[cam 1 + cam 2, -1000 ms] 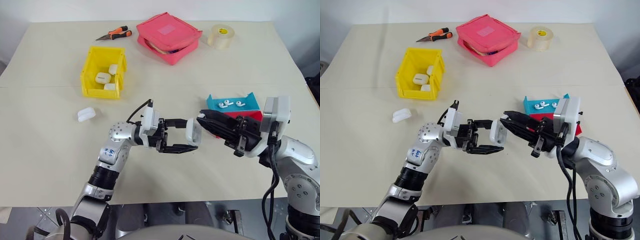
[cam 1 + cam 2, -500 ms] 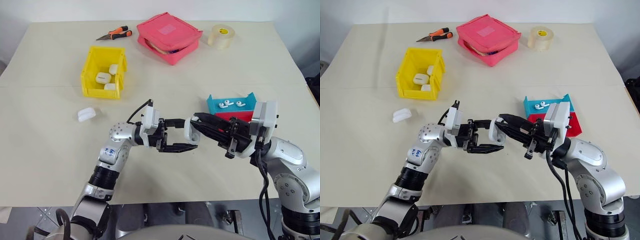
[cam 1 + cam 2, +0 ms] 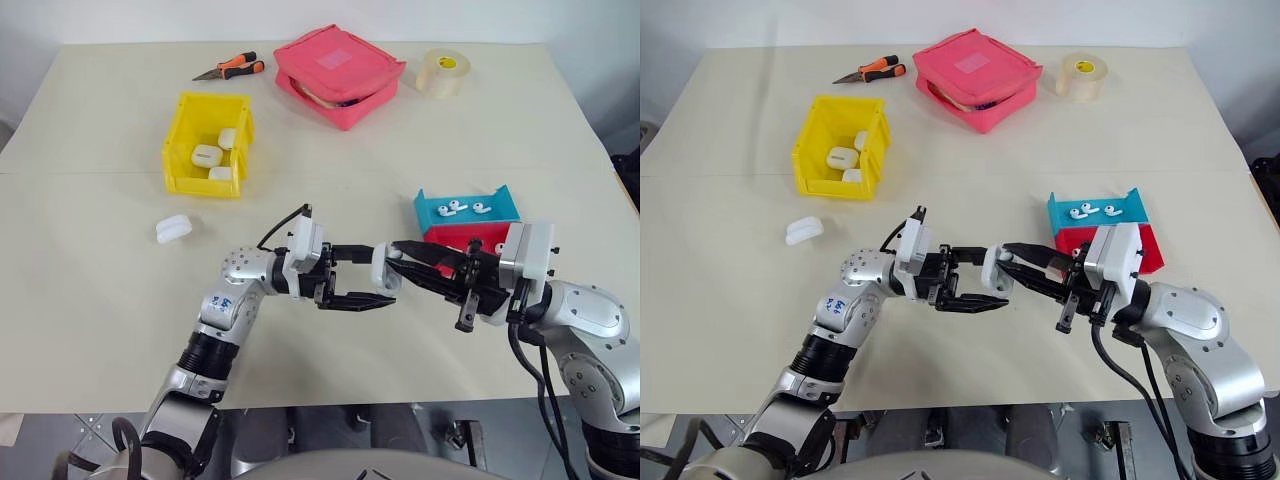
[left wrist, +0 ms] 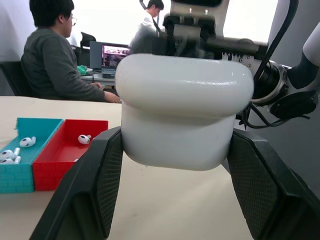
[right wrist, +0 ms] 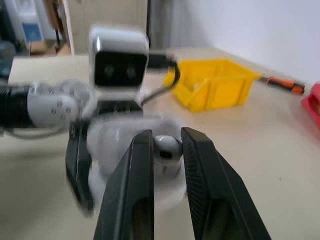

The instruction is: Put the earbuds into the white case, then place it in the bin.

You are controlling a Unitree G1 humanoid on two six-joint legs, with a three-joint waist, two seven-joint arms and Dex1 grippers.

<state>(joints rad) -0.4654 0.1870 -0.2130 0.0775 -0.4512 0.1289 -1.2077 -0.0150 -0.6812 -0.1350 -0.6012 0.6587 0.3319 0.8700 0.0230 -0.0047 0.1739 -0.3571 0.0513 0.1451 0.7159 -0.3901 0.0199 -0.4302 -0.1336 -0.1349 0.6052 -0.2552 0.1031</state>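
From the head views, the left gripper clamps the white case above the table, and the right gripper meets it at the case's top. The yellow bin sits well apart at the far left, already holding several white cases; another one lies loose near it. Earbuds remain in the teal tray.

In the left wrist view, the case sits squeezed between both fingers, its lid looking lifted.

In the right wrist view, the right gripper's fingers pinch one earbud just over the case. So loading seems underway; closing the lid and binning the case are left.
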